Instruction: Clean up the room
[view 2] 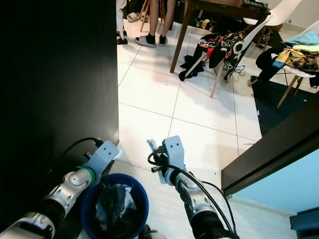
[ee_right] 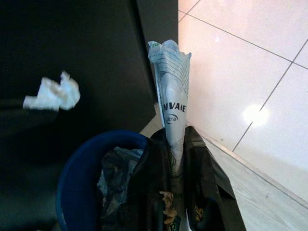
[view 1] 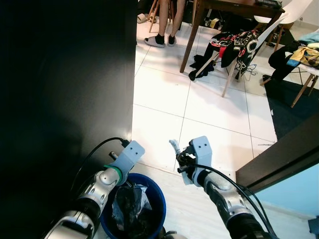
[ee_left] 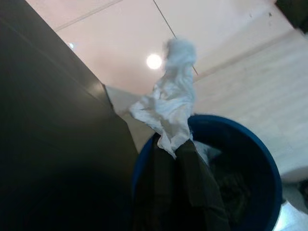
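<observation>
A big black wall (view 1: 65, 99) stands on our left. Chairs (view 1: 239, 55) heaped with clothes wait across the white tile floor (view 1: 199, 109). Above our blue bin (view 1: 154, 199), our left gripper (ee_left: 175, 144) pinches white tissue (ee_left: 168, 101), and our right gripper (ee_right: 175, 144) pinches a wrapper (ee_right: 171, 86).

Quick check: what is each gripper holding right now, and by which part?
The left gripper pinches a crumpled white tissue by its lower end. The right gripper grips a printed plastic wrapper by its lower part. Both hang near the blue bin.
</observation>
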Motion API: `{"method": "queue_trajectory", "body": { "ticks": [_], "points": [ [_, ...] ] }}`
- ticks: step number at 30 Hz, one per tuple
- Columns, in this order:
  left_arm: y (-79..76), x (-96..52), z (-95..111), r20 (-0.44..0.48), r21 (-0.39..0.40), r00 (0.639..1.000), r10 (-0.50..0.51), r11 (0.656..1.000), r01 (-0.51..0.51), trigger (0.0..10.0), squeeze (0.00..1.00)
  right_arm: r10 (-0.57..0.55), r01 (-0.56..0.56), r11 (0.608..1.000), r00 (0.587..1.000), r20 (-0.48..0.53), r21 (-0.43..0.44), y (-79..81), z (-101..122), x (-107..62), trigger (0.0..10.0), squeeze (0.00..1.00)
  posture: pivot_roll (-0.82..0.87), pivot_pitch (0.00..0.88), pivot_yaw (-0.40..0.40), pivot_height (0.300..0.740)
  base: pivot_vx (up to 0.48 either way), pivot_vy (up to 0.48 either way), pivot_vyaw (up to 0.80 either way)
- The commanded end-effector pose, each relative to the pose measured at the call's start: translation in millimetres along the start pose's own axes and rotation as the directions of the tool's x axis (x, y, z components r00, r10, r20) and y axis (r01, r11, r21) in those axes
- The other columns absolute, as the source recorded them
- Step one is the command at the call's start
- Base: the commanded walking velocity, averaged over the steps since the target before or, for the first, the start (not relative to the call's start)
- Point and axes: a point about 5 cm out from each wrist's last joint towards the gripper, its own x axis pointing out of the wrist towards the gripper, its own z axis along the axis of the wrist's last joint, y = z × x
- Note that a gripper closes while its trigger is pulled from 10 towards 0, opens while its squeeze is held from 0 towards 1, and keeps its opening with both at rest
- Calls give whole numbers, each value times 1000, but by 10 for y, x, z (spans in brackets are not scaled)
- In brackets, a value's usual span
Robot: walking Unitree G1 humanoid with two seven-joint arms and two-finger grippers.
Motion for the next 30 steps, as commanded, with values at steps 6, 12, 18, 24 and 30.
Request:
{"method": "queue_trajectory", "body": {
  "ticks": [6,12,18,24,30],
  "points": [
    [-175,23,-87,-73,-46,992,-101,994,98,10000,1000,-24,23,1000,999,25,20,-76,41,-15,10000,0,-57,206,-56,740,0,0,0],
    [-253,26,-116,-81,-60,987,-140,989,135,10000,1000,-23,22,999,999,38,28,-88,61,-11,10000,0,-57,206,-56,740,0,0,0],
    [-301,8,-194,-95,-86,982,-163,984,155,10000,0,-9,9,1000,1000,28,25,-64,24,-8,10000,0,-44,199,-57,740,0,0,0],
    [-407,-21,-275,-118,2,966,-229,973,231,10000,1000,-3,2,1000,1000,22,22,-58,5,-12,10000,0,-42,200,-53,740,0,0,0],
    [-257,-30,-270,-90,60,990,-106,992,111,10000,0,38,-38,999,999,7,20,-20,-25,-20,10000,0,-42,200,-53,740,0,0,0]
  ]
}}
